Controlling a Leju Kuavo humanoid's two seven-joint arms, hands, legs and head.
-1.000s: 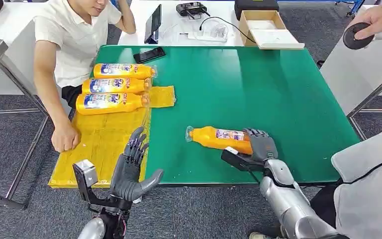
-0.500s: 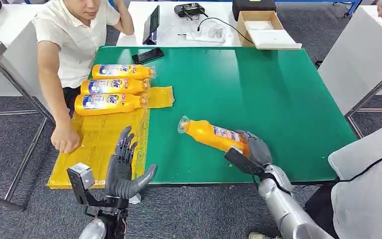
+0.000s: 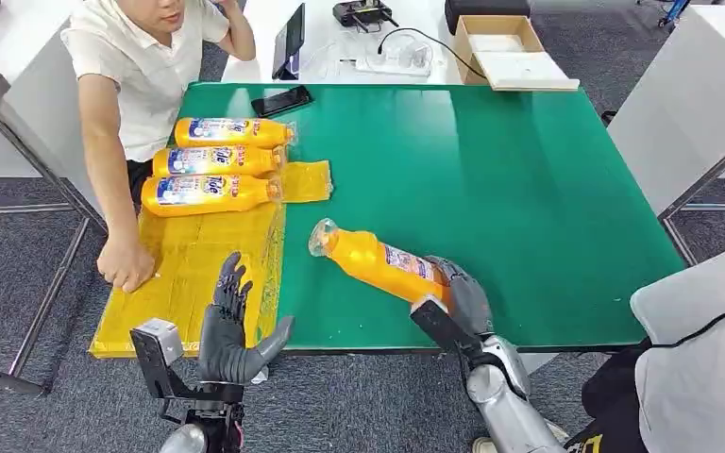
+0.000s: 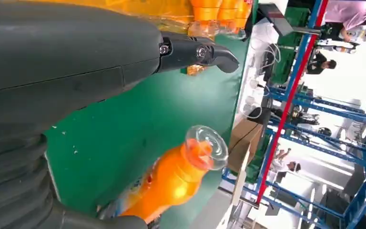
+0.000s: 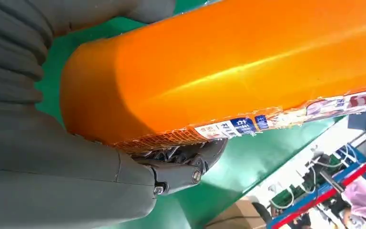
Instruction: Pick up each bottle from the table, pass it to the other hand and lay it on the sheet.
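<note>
My right hand (image 3: 460, 294) grips the base of an orange bottle (image 3: 378, 262) and holds it tilted above the green table (image 3: 491, 170), clear cap toward the left. Up close, the right wrist view shows the bottle's body (image 5: 238, 62) lying across the hand (image 5: 66, 181). At the table's front edge my left hand (image 3: 231, 326) stands with fingers spread and nothing in it, beside the yellow sheet (image 3: 193, 269). The bottle's cap end (image 4: 205, 148) points toward that hand (image 4: 66, 71) in the left wrist view. Three orange bottles (image 3: 212, 160) lie side by side at the sheet's far end.
A seated person rests a hand (image 3: 125, 262) on the sheet's left edge. A black phone (image 3: 281, 100) lies at the table's far edge. Behind it, a white table carries a cardboard box (image 3: 502, 49), cables and a tablet (image 3: 289, 42). Another person's grey sleeve (image 3: 703, 349) is at the right.
My right hand has lifted the bottle off the table and carried it left toward my left hand, its cap tilting up. The left hand has dropped slightly. The camera has shifted a little.
</note>
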